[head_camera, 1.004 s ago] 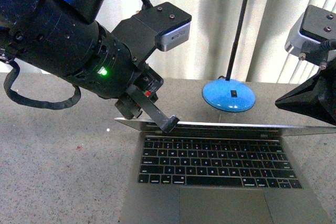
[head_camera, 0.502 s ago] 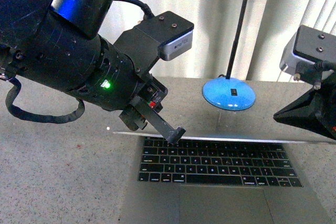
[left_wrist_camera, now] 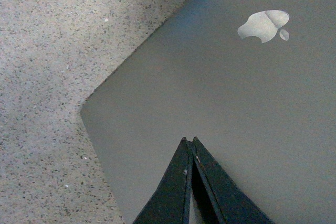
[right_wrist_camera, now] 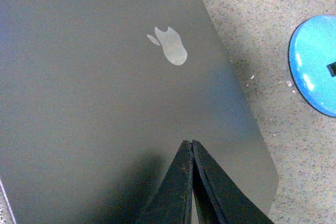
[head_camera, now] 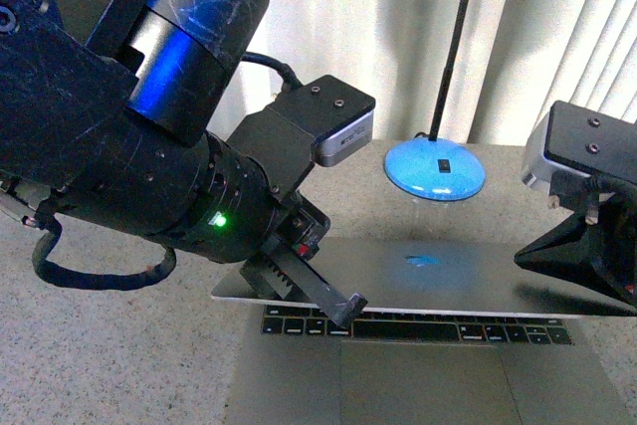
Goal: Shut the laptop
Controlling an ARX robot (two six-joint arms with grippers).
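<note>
The silver-grey laptop (head_camera: 438, 276) lies on the speckled table with its lid tilted far down, so only one row of black keys and the trackpad show below the lid's edge. Its pale apple logo shows in the left wrist view (left_wrist_camera: 262, 24) and the right wrist view (right_wrist_camera: 170, 45). My left gripper (head_camera: 348, 311) is shut, its tips at the lid's front left edge; in the left wrist view it (left_wrist_camera: 190, 140) rests over the lid. My right gripper (right_wrist_camera: 188, 142) is shut over the lid near its right corner; in the front view only its black body shows.
A desk lamp with a blue round base (head_camera: 435, 170) and a black stem stands behind the laptop; the base also shows in the right wrist view (right_wrist_camera: 315, 66). White curtains hang behind the table. Speckled grey tabletop (head_camera: 109, 345) lies left of the laptop.
The lid has swung down from nearly upright to low over the keyboard, covering most keys. Both arms have moved down and forward with it.
</note>
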